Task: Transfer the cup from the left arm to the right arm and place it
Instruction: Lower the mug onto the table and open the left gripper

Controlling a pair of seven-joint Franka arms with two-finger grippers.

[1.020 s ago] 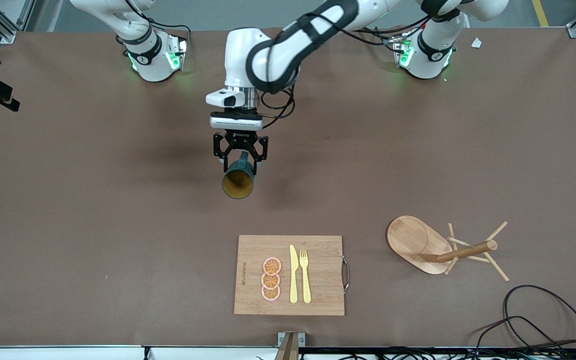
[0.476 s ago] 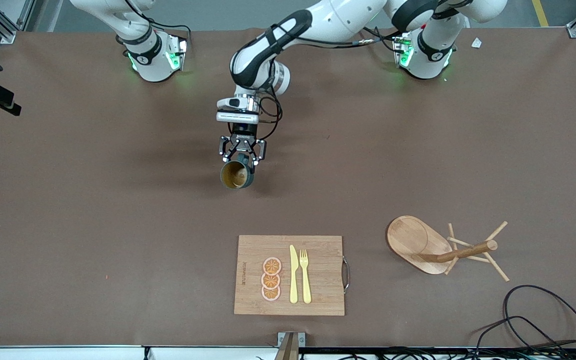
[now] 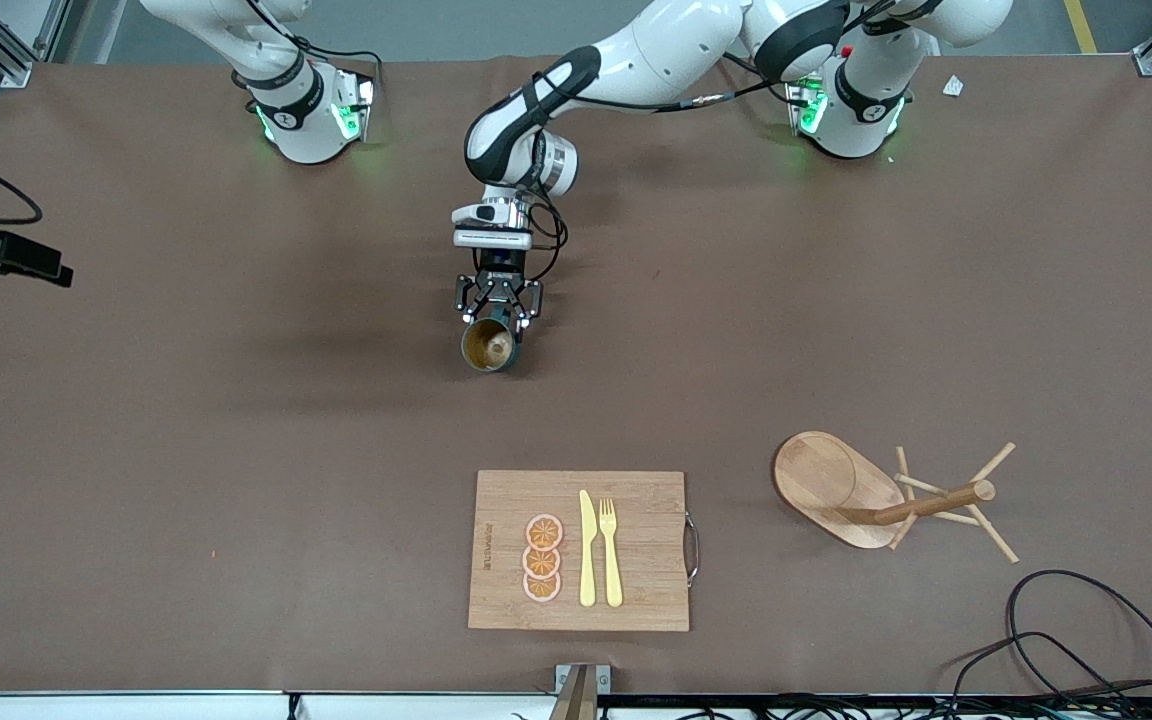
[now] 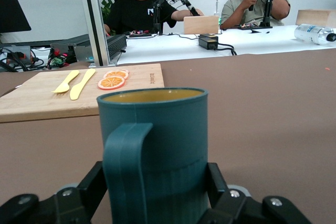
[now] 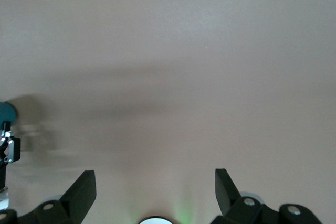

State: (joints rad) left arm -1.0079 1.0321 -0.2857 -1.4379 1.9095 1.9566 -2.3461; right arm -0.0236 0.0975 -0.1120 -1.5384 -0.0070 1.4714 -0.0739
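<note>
The dark teal cup (image 3: 490,346) with a tan inside stands upright in my left gripper (image 3: 496,318), low over the middle of the table; I cannot tell if it touches. In the left wrist view the cup (image 4: 157,145) fills the middle with its handle toward the camera, and the left gripper (image 4: 155,184) has both fingers (image 4: 215,179) pressed on its sides. My right gripper (image 5: 155,178) is open and empty over bare table. The cup (image 5: 6,113) shows at the edge of the right wrist view.
A wooden cutting board (image 3: 636,500) with three orange slices (image 3: 542,558), a yellow knife and a fork lies nearer the front camera. A wooden mug tree (image 3: 886,500) lies toward the left arm's end. Black cables (image 3: 1076,640) coil at that corner. A black part (image 3: 6,257) shows at the right arm's end.
My left gripper has lowered the cup toward the table and shifted it slightly toward the left arm's end. The black part at the right arm's end has moved nearer the front camera.
</note>
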